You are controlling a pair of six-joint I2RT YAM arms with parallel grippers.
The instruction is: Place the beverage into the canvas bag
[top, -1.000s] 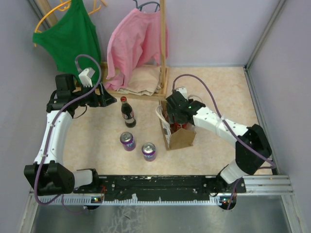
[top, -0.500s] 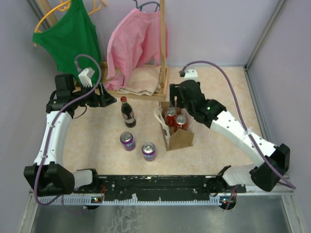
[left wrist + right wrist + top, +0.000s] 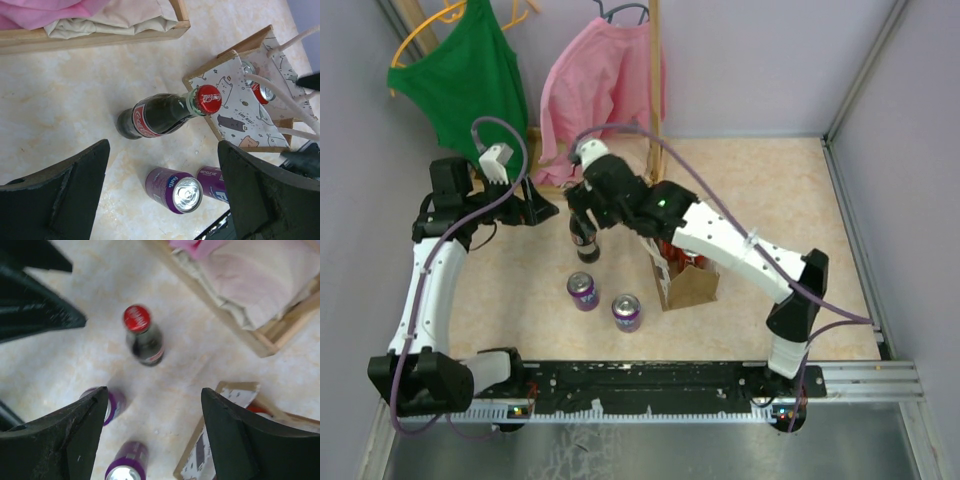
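A: How is the right tool (image 3: 155, 392)?
B: Spread open, empty, hovering over the cola bottle (image 3: 144, 340), which stands upright on the surface (image 3: 75, 355) near the canvas bag (image 3: 240, 107).
A: And the left tool (image 3: 162, 147)?
B: Released too, holding nothing, on the bottle's far side from the bag.

A green tank top (image 3: 465, 85) hung on a yellow hanger (image 3: 420, 28) at the back left, with a pink shirt (image 3: 595, 90) beside it by a wooden post (image 3: 657, 90). Beneath the shirt, a beige cushion (image 3: 260, 280) lay in a wooden frame (image 3: 90, 39) on the marbled tabletop (image 3: 770, 200).
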